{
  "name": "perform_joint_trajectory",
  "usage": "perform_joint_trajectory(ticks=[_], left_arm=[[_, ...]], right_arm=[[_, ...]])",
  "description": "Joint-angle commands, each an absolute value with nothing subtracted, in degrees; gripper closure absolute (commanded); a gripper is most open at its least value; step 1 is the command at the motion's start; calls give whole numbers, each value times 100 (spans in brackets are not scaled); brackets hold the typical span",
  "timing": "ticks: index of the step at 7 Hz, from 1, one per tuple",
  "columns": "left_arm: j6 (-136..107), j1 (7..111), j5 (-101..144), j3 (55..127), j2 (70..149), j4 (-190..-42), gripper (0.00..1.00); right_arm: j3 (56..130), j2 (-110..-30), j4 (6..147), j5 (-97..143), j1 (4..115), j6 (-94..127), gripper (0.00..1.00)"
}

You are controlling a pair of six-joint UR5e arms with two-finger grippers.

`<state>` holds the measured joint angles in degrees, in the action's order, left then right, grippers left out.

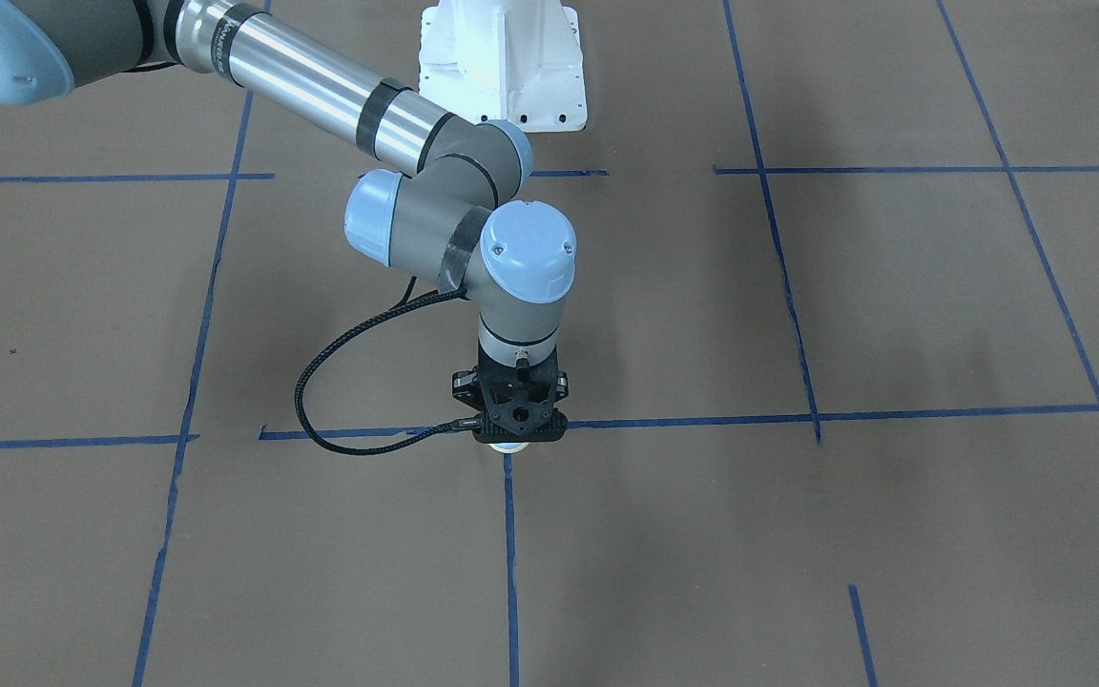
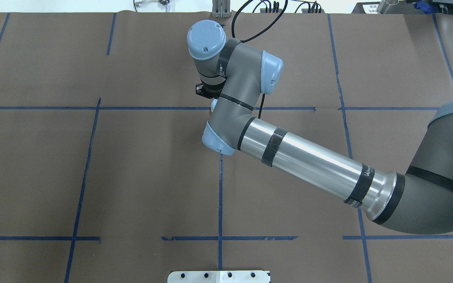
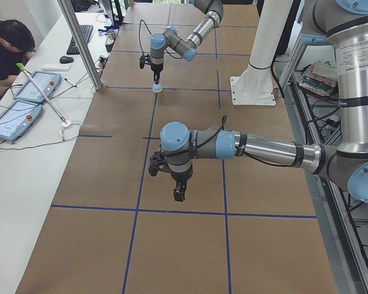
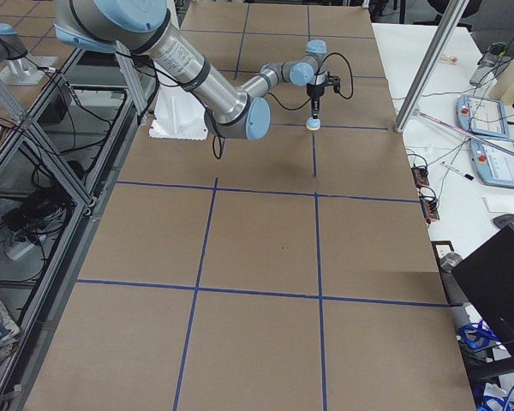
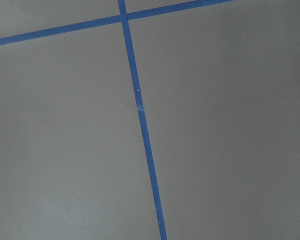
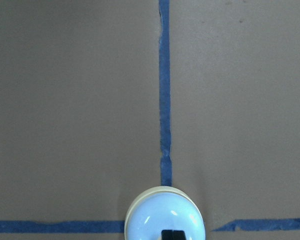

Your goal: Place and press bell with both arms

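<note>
The bell (image 6: 165, 216), a light-blue dome on a cream ring, stands at a blue tape crossing. It also shows in the front view (image 1: 509, 446), the left side view (image 3: 157, 88) and the right side view (image 4: 312, 125). My right gripper (image 1: 517, 437) points straight down with its black fingertips (image 6: 166, 235) closed together on the bell's top, hiding the button. My left gripper (image 3: 180, 195) hangs above bare table well over a cell away from the bell. I cannot tell whether it is open or shut. The left wrist view shows only paper and tape.
The brown paper table (image 2: 132, 177) is marked with blue tape lines (image 2: 220, 196). The white pedestal (image 1: 504, 67) stands behind the right arm. An operator (image 3: 6, 49) sits at a side desk with tablets (image 3: 15, 116), and a metal post (image 3: 80, 43) stands at the table's edge.
</note>
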<state>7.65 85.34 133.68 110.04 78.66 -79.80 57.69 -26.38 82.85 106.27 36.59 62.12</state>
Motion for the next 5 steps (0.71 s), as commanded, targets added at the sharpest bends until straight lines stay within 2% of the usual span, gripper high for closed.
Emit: perform_joint_trajectory(ticks=[1,2,3,5], left_arm=[[765,8534,13368,10908,7866,-7972,0],[791,8525,13368,10777,7875,-7980,0],[826,8534,13351,10584,7858,-8250,0],[652,8534,13359,10240,7804,-8946,0]], right_arm=[[6028,-2628,8340,11299,3988,6161,100],[6169,-2706,8410,11581,4182,6152,100],[6605,-2942,8820,11784,4340,6013,100],[8393,-4080,10058,11874,4761,4630,100]])
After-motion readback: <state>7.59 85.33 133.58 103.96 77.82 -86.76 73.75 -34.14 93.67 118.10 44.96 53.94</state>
